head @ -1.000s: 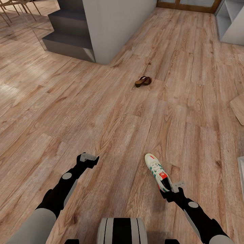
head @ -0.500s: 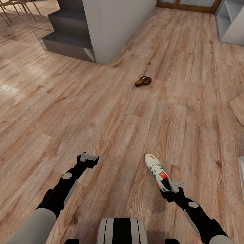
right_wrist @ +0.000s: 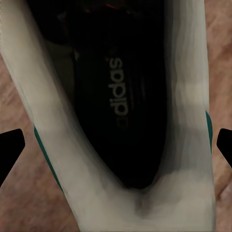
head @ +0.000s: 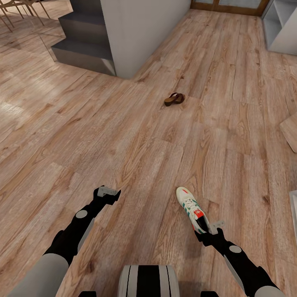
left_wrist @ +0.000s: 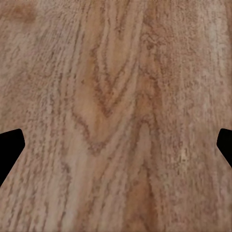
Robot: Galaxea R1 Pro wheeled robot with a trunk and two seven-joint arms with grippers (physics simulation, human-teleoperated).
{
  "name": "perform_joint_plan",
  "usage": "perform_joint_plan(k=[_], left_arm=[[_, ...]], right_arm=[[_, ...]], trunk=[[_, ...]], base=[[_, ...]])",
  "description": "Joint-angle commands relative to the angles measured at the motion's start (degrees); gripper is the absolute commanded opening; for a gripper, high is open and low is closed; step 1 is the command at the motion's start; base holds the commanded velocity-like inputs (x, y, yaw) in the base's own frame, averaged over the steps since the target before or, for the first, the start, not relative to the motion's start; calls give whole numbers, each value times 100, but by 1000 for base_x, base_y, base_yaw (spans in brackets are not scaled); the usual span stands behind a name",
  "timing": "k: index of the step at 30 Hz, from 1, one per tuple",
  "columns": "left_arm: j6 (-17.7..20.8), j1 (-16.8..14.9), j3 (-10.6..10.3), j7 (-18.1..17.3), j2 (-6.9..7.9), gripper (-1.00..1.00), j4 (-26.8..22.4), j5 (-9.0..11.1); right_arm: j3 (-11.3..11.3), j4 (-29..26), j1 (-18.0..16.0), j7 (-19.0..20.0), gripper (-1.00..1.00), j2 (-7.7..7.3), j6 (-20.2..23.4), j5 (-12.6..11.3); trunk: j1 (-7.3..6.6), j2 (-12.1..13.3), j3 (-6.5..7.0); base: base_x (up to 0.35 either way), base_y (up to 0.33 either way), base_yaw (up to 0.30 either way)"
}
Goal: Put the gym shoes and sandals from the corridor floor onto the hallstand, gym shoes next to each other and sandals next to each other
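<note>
One gym shoe [head: 189,206], white with green stripes and a red-orange tongue label, lies on the corridor floor [head: 136,140], toe pointing away from me. My right gripper [head: 209,231] hovers at its heel and is open. In the right wrist view the shoe's dark inside [right_wrist: 121,106] lies between the widely spread fingers of my right gripper [right_wrist: 116,150]. My left gripper [head: 109,193] is open over bare planks [left_wrist: 116,96], well to the left of the shoe. A brown sandal [head: 174,99] lies farther off on the floor. A corner of the pale-grey hallstand [head: 282,24] shows at the far right.
A grey wall block [head: 140,29] and dark steps [head: 82,45] stand at the far left. A tan board [head: 291,132] and a pale edge [head: 293,202] stick in at the right. Wooden chair legs [head: 16,12] show at the upper left corner.
</note>
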Motion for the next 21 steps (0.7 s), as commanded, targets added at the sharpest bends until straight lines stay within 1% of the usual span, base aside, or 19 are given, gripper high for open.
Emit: perform_joint_plan(k=[1,21], left_arm=[[-21,-2,-8,-3,2,100,2,-20],[-21,-2,-8,-20,-4,100,2,-20]], right_arm=[[12,0,-2,4,100,-4,-11,32],[15,0,-2,4,100,-7,-11,32]], trunk=[[-1,-1,-3],[-1,-1,-3]], base=[[0,0,0],[0,0,0]])
